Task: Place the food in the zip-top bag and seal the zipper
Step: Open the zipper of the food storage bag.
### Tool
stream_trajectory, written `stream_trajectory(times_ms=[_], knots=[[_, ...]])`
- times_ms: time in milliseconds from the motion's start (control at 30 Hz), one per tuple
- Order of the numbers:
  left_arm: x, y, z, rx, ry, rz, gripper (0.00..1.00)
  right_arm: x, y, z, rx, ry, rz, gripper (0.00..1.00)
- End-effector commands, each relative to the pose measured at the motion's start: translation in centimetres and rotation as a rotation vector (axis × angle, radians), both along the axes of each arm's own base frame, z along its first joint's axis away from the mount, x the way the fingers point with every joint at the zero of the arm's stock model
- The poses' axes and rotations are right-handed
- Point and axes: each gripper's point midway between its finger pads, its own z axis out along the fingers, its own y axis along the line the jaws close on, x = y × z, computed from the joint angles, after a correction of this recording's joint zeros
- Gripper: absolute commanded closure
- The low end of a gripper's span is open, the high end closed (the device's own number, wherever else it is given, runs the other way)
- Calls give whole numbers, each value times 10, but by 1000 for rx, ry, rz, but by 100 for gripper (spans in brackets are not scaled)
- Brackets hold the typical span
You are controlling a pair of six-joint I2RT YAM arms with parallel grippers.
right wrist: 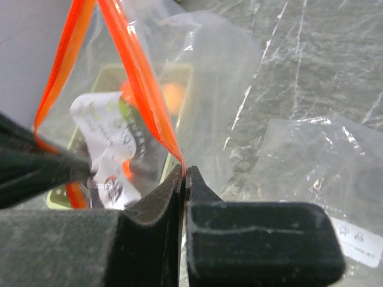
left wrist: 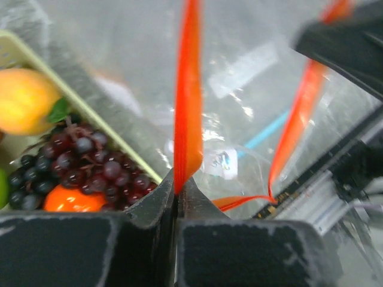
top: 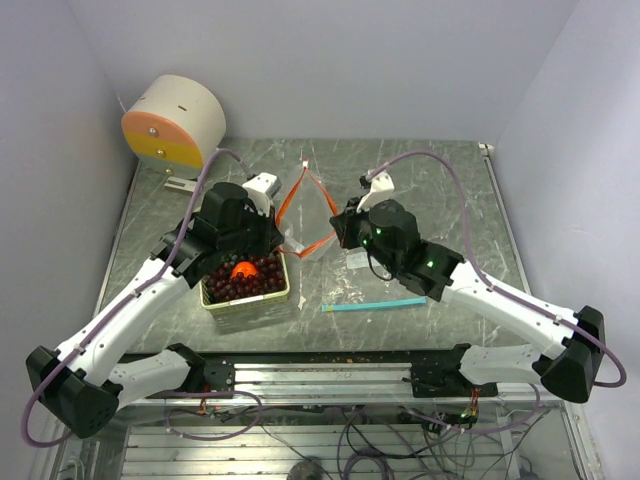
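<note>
The clear zip-top bag hangs above the table between my two grippers, with its mouth held open in a diamond. Its red-orange zipper shows on both sides. My left gripper is shut on one side of the zipper. My right gripper is shut on the other side. The food lies in the pale yellow-green basket below my left gripper: dark grapes, an orange fruit, a yellow-orange fruit and a green piece.
The teal zipper edge of a second clear bag lies on the marble table right of the basket. This second flat clear bag with a white label lies under my right gripper. A white and orange cylinder stands at the back left.
</note>
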Motion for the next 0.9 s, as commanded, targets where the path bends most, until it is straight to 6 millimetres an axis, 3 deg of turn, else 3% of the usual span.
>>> stream_trajectory(times_ms=[0, 100, 233, 367, 467, 633, 867], knots=[[35, 30, 8, 68, -54, 265, 87, -6, -18, -2, -73, -25, -153, 100], [51, 33, 20, 28, -104, 352, 76, -11, -19, -7, -96, -9, -231, 100], [67, 14, 41, -90, -177, 334, 60, -21, 6, -7, -78, -16, -161, 100], [64, -15, 48, -202, -207, 200, 46, -24, 16, -2, -59, -30, -137, 100], [55, -26, 47, -238, -232, 113, 35, -22, 15, 1, -61, -42, -143, 100], [47, -28, 45, -234, -275, 47, 31, -23, 17, 5, -62, -60, -117, 100], [50, -28, 35, -174, -257, 34, 27, -34, 28, 14, -69, -97, 9, 100]])
